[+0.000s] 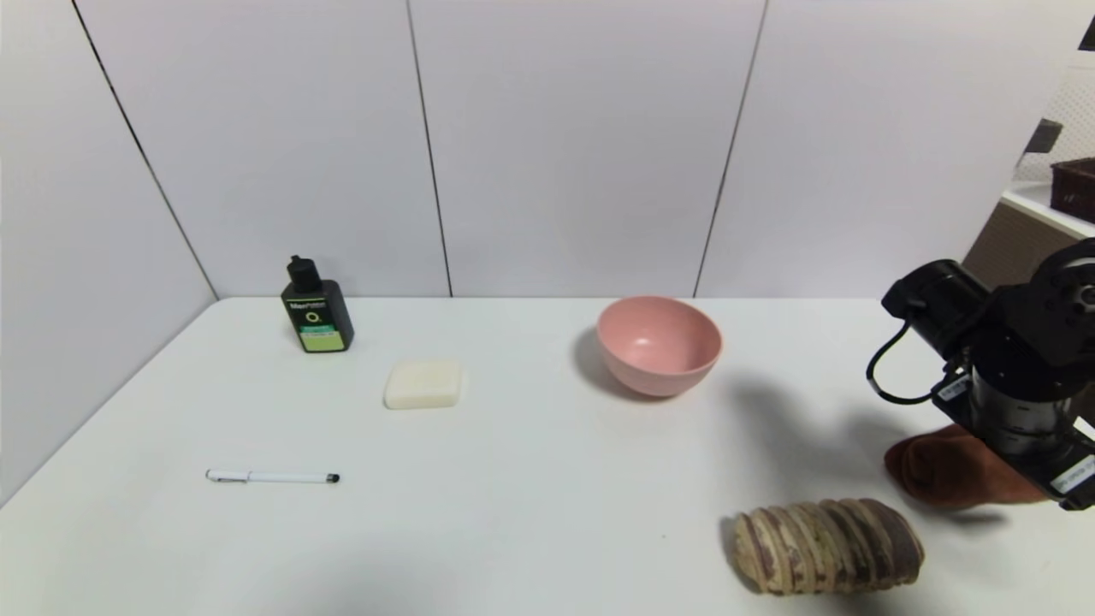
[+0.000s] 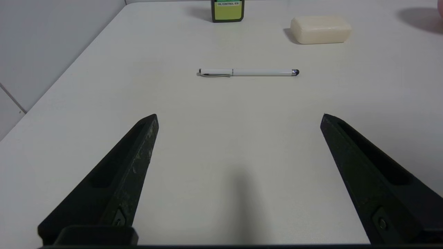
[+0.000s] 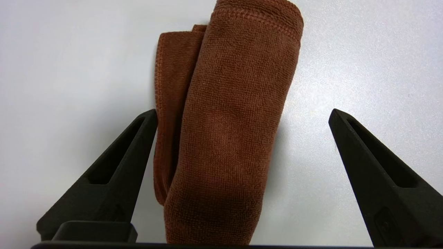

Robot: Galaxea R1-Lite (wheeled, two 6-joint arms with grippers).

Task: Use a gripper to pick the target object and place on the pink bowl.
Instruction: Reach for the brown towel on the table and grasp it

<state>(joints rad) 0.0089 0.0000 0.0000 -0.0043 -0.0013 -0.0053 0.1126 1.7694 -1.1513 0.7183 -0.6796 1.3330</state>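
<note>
One brown fuzzy towel (image 3: 221, 138), rolled thick with a stitched hem, is lying on the white table (image 1: 530, 513) near its right edge, behind a striped loaf (image 1: 828, 546) and well apart from the pink bowl (image 1: 659, 345). The right arm is reaching over it, angling downward. The right claw (image 3: 242, 114) is gaping wide, straddling the towel, holding nothing. The left claw (image 2: 238, 117) is sitting open, parked.

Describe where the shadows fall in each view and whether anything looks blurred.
Head view: soft shadows lie left of the pink bowl and under the right arm; objects sharp. Left wrist view: a faint dark shadow lies between the left gripper fingers. Right wrist view: brown towel crisp, its weave visible, thin shadow beside it.
</note>
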